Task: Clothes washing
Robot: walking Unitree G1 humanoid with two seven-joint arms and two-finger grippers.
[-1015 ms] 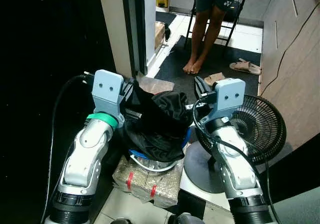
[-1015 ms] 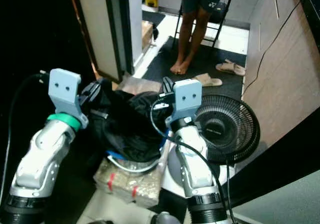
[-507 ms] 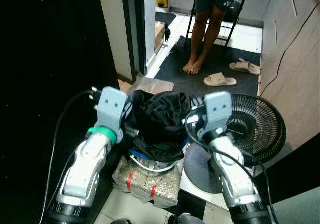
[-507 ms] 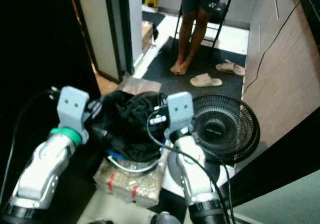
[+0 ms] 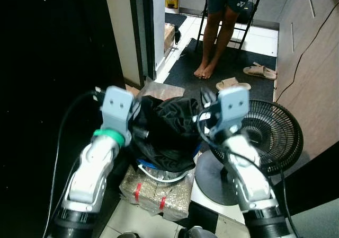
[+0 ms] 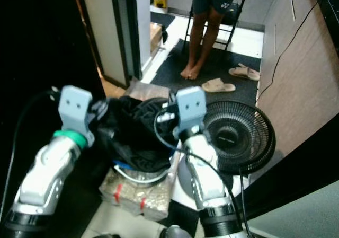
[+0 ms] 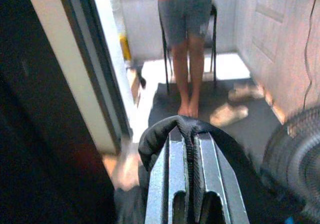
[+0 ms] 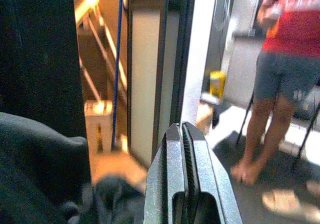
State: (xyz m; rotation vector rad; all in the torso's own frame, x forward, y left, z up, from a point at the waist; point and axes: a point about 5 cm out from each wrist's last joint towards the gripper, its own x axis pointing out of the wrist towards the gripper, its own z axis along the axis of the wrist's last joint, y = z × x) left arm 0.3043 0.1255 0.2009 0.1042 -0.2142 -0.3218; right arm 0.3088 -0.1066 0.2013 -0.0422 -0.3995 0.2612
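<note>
A bundle of black clothing (image 5: pixel 167 129) hangs over a blue-rimmed basin (image 5: pixel 144 166) on the floor. My left gripper (image 7: pixel 191 139) is shut on a fold of the black cloth (image 7: pixel 165 131), which wraps over its fingertips. On the bundle's right side, my right gripper (image 5: pixel 205 96) points upward with its fingers (image 8: pixel 172 154) pressed together and nothing between them. In the right wrist view, dark cloth (image 8: pixel 40 154) lies off to one side of that gripper.
The basin rests on a foil-wrapped block (image 5: pixel 153 193). A black floor fan (image 5: pixel 267 134) stands close on the right. A person (image 5: pixel 217 31) stands barefoot ahead by a chair, with slippers (image 5: pixel 233 83) nearby. A door frame (image 5: pixel 127 31) rises at left, a wooden wall (image 5: pixel 312 79) at right.
The right gripper pressed in against the bundle half a second ago and has since drawn back up and to the right. The left gripper keeps its hold on the cloth.
</note>
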